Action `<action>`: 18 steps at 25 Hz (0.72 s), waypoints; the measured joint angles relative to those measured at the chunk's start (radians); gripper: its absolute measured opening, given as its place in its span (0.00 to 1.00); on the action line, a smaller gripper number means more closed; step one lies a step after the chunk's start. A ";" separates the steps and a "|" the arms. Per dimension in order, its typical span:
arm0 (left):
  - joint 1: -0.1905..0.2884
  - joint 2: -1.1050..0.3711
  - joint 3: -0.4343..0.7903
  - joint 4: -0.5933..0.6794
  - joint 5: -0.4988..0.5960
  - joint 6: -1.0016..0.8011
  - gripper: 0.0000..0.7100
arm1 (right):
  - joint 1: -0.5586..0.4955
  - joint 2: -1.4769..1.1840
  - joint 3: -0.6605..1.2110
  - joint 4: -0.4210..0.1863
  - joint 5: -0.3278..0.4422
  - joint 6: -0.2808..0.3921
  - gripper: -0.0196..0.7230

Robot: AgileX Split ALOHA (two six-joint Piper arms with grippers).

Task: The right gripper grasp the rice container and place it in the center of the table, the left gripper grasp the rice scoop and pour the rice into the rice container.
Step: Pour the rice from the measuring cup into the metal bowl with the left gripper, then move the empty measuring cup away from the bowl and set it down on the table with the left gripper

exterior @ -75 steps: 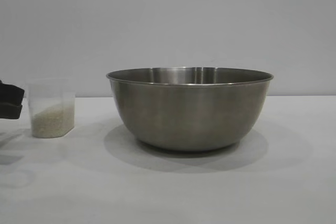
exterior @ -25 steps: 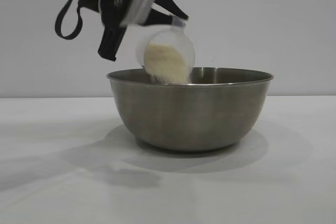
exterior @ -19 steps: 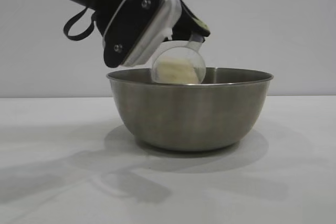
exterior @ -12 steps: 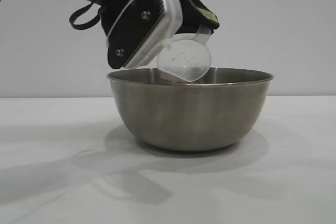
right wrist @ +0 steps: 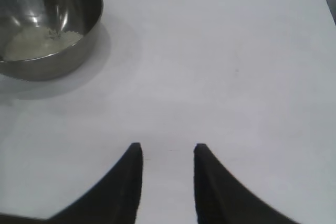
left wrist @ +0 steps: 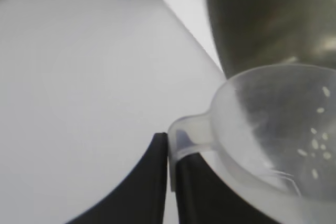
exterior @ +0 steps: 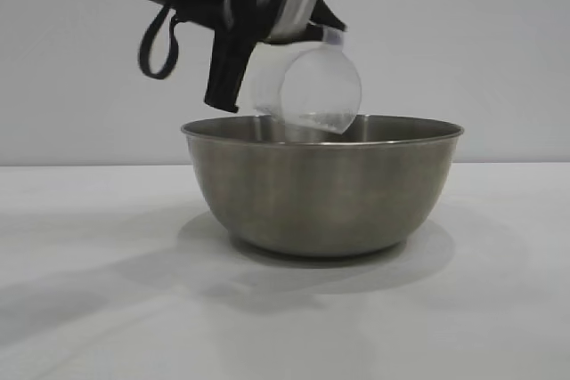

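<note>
Since a moment ago the left gripper (exterior: 298, 37) has rolled its wrist, and the scoop (exterior: 310, 91) it carries, which held only a few grains of rice a second back, still looks almost empty. It hangs tipped on its side just above the left part of the bowl's rim, mouth toward the right and slightly down. From the left wrist camera the fingers (left wrist: 157, 182) are closed tight on the scoop's handle (left wrist: 186, 136), and only a few stray grains (left wrist: 315, 144) cling to the clear plastic inside.

The steel bowl (exterior: 322, 184) stands upright on the white bench (exterior: 89, 309), about in the middle. A pale heap of rice (right wrist: 37, 40) lies in its bottom, seen from the right wrist camera.

The right gripper (right wrist: 167, 153) hovers over bare bench, well apart from the bowl, its fingers (right wrist: 128, 182) partly spread and holding nothing.
</note>
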 joint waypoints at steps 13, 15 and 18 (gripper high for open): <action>0.382 -0.096 0.411 -0.120 -0.327 -1.027 0.00 | 0.000 0.000 0.000 0.000 0.000 0.000 0.34; 0.400 -0.049 0.439 -0.113 -0.346 -1.031 0.00 | 0.000 0.000 0.000 0.000 0.000 0.000 0.34; 0.404 0.034 0.443 -0.104 -0.350 -1.034 0.00 | 0.000 0.000 0.000 0.000 0.000 0.000 0.34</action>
